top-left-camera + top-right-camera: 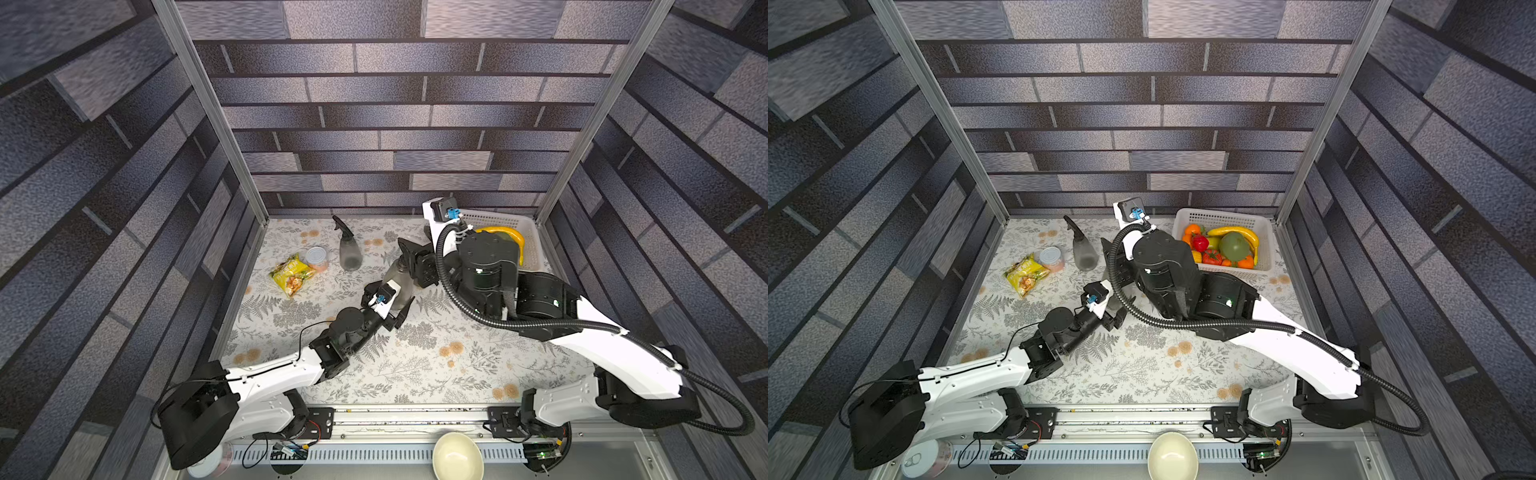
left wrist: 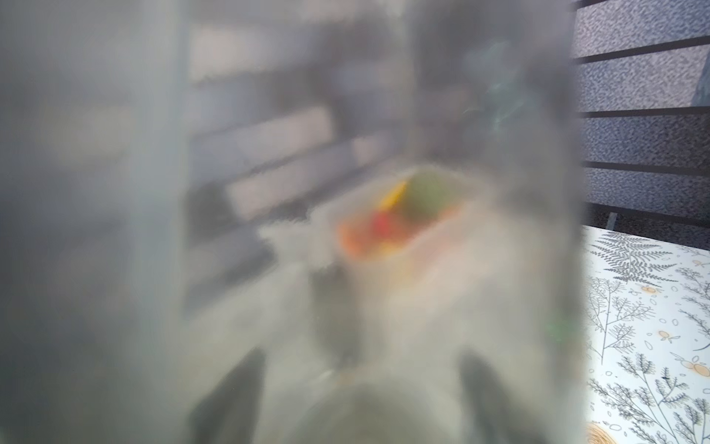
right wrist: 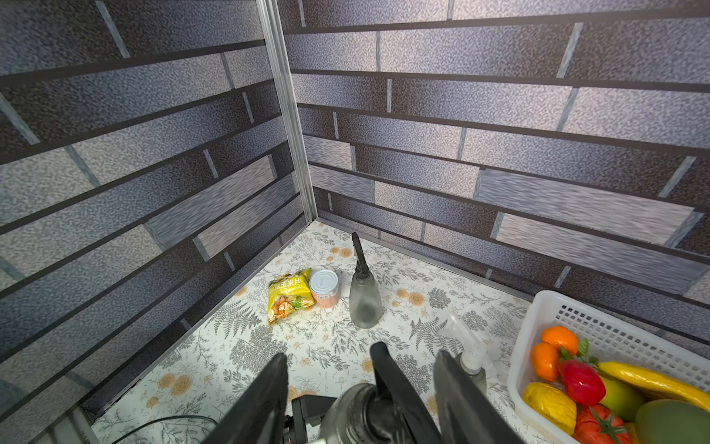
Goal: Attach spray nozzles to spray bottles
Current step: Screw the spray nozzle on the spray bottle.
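Assembly at centre of worktop.
Left hand grips the upright spray bottle by its body, neck upward; right hand stands open astride the black spray nozzle seated in that neck, spout slanting toward the back wall.

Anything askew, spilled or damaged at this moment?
Nothing looks spilled or broken. One oddity: the grey bottle held in the left gripper sits so close to the lens that it fills and blurs nearly the whole left wrist view.
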### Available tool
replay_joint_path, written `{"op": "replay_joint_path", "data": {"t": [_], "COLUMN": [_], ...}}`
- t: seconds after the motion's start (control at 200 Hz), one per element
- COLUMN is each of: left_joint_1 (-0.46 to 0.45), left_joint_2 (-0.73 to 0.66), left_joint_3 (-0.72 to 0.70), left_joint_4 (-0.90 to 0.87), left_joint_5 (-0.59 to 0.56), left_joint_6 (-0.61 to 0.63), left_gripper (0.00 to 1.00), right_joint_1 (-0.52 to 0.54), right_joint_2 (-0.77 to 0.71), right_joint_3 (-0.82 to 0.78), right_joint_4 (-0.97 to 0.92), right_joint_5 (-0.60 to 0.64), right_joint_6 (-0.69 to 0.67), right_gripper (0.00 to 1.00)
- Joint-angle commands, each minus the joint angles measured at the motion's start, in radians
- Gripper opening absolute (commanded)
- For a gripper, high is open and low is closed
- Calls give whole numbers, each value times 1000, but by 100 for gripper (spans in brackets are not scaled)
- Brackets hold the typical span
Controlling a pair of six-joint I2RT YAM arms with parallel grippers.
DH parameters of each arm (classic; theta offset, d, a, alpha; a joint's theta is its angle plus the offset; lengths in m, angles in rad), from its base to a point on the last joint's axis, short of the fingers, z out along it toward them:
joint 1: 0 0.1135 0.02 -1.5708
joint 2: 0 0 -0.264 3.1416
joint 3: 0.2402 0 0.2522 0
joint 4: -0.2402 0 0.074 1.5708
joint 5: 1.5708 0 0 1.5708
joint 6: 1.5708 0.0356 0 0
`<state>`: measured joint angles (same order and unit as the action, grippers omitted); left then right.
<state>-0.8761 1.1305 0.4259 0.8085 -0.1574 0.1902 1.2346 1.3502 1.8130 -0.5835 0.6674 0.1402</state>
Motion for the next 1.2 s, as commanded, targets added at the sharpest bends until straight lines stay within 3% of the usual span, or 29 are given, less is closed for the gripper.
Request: {"op": "replay_joint_path", "data": {"t": [0.0,0.13,0.291,0.476,0.706,0.902,1.192], "left_joint_1": [18,43,57,56,50,49,46], "left_joint_2": [-34,-50,-70,-80,-96,-91,-76], "left_joint_3": [-23,-45,-56,-36,-18,-4,-6], "left_joint_4": [48,82,106,93,70,58,47], "left_joint_5": [43,73,110,139,157,163,182], "left_joint_6": [-53,-102,-130,-144,-145,-133,-127], "left_gripper": [80,80,80,80,80,80,80], "right_joint_1": [-22,-77,-252,-279,-293,-293,-293], "right_joint_2": [-69,-154,-279,-253,-143,-54,-51], "right_joint_3": [8,-75,-297,-413,-387,-333,-311], "right_joint_4": [-35,-35,75,247,310,294,257], "right_joint_5": [-33,-137,-578,-759,-750,-783,-746], "right_joint_6": [-52,-40,41,77,101,110,96], "right_gripper": [59,62,75,80,76,60,59]}}
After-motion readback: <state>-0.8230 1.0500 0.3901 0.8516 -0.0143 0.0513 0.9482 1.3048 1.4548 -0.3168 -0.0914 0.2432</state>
